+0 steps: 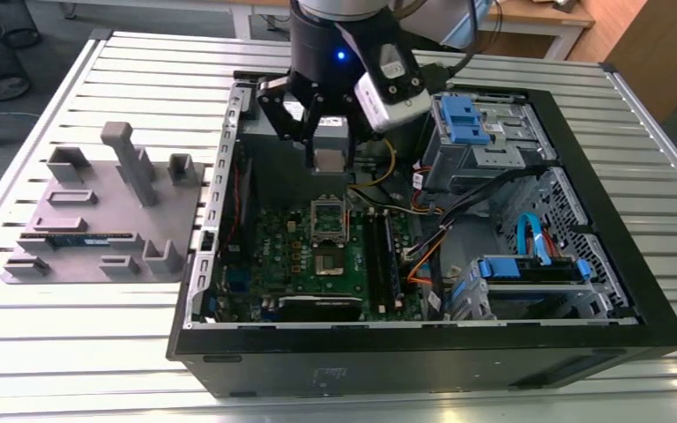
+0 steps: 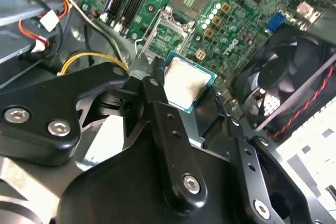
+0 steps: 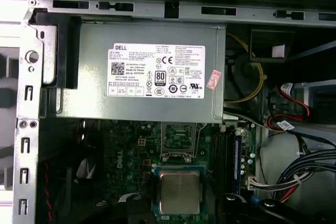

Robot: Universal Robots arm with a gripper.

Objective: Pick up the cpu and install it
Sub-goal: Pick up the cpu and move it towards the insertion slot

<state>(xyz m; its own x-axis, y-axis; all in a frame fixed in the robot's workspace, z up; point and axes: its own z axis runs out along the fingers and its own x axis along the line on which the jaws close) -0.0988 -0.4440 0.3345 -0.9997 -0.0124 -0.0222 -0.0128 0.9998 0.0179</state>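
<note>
One small flat square cpu [image 2: 182, 81], silvery-grey metal on top, is clamped by its edges in the black hand [image 2: 187, 88], with the green motherboard [image 2: 236, 19] beneath the hand. It looks light, stiff and fragile, so edge-holding suits it.

bright even light, soft glare on the slatted table [image 1: 80, 352], deep shadow inside the computer case [image 1: 433, 352]
</note>
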